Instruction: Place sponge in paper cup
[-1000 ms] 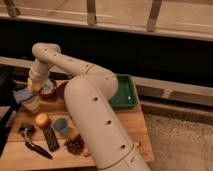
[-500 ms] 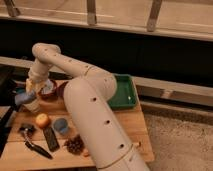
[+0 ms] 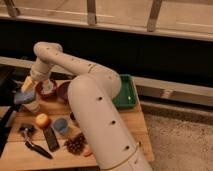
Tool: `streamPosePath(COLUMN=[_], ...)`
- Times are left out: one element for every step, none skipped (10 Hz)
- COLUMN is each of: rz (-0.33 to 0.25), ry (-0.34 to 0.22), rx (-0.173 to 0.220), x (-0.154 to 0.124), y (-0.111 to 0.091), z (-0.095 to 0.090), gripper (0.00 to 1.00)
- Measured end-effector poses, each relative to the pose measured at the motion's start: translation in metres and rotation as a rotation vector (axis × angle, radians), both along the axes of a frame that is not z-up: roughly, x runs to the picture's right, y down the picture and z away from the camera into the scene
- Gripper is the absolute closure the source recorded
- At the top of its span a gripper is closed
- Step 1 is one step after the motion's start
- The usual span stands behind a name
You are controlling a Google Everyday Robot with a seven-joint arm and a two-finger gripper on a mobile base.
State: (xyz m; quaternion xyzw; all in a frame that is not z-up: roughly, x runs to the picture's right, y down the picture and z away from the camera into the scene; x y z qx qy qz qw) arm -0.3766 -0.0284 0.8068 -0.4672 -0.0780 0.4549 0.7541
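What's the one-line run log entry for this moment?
gripper: far left over table | sponge: atop paper cup | step: placing

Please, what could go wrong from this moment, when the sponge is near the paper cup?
1. The sponge lies across the top of the paper cup and looks about as wide as the rim, so it may stay on top or slide off instead of going in.
2. The tool is just above the cup; a downward push could tip the light cup.
3. The apple and blue cup stand close by and could be struck if the paper cup falls.
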Motion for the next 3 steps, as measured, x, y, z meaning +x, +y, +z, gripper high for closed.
streamPosePath(rz=[0.028, 0.033, 0.035], ry=[0.021, 0.027, 0.026], rx=[0.056, 0.071, 0.074], x=[0.0102, 0.0133, 0.0126], y=[-0.019, -0.0229, -0.0238], z=[-0.0102, -0.012, -0.0133], gripper=[0.25, 0.25, 0.25])
